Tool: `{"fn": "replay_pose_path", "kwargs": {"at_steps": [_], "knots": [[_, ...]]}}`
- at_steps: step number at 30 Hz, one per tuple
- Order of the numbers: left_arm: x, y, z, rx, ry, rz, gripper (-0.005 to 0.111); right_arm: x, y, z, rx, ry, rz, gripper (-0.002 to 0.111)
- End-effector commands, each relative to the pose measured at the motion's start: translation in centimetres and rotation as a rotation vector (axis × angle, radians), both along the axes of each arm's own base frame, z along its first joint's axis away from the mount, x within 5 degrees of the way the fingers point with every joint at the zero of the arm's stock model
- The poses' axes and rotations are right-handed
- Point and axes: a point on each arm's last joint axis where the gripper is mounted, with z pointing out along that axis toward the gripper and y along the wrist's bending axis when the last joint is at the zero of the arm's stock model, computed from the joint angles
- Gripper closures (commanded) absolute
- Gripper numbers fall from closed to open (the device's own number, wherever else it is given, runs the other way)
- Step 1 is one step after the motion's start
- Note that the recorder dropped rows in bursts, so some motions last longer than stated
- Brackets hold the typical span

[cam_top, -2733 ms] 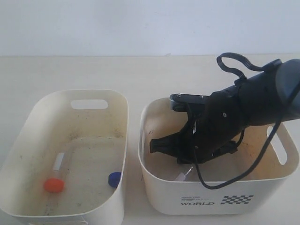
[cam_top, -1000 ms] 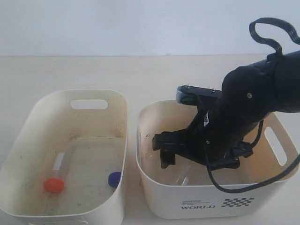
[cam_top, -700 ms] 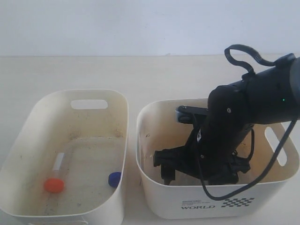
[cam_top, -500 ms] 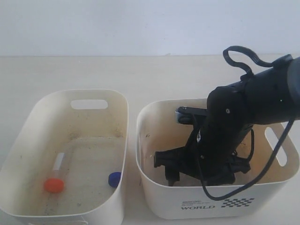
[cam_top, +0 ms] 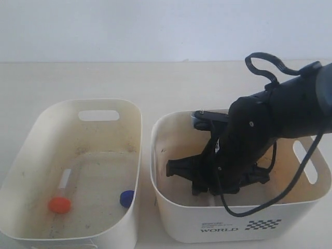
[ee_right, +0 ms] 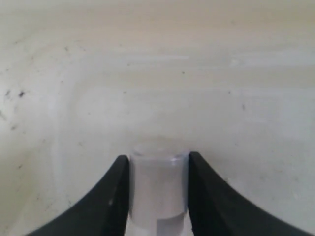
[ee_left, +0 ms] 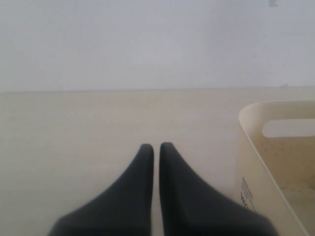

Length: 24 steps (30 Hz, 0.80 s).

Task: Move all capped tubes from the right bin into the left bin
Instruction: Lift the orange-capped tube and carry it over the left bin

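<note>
My right gripper (ee_right: 158, 158) is down inside the right bin (cam_top: 179, 220), the one printed "WORLD", and is shut on a clear tube (ee_right: 157, 191). The tube sits between both fingers; its cap is out of view. In the exterior view the right gripper (cam_top: 198, 188) and arm hide that tube and most of the bin floor. The left bin (cam_top: 136, 150) holds an orange-capped tube (cam_top: 59, 203) and a blue cap (cam_top: 126, 197). My left gripper (ee_left: 156, 146) is shut with nothing in it, above bare table, and does not show in the exterior view.
A cream tub's wall (ee_left: 256, 162) with an oval handle cutout stands beside the left gripper in the left wrist view. The two bins sit side by side with a narrow gap. The right arm's black cable (cam_top: 264, 65) loops above the right bin.
The right arm dipped deep into the right bin, then lifted slightly in the last half second. The loose tube seen earlier on the bin floor is now hidden.
</note>
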Motion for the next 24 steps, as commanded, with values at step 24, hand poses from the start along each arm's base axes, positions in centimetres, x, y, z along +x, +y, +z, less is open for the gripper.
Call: {"fn": "replay_pose_path", "kwargs": {"at_steps": [24], "knots": [[0.0,0.0,0.2,-0.016,-0.009,0.001,0.102,-3.2,-2.3,14.1,0.243,-0.452,0.027,0.108]]}}
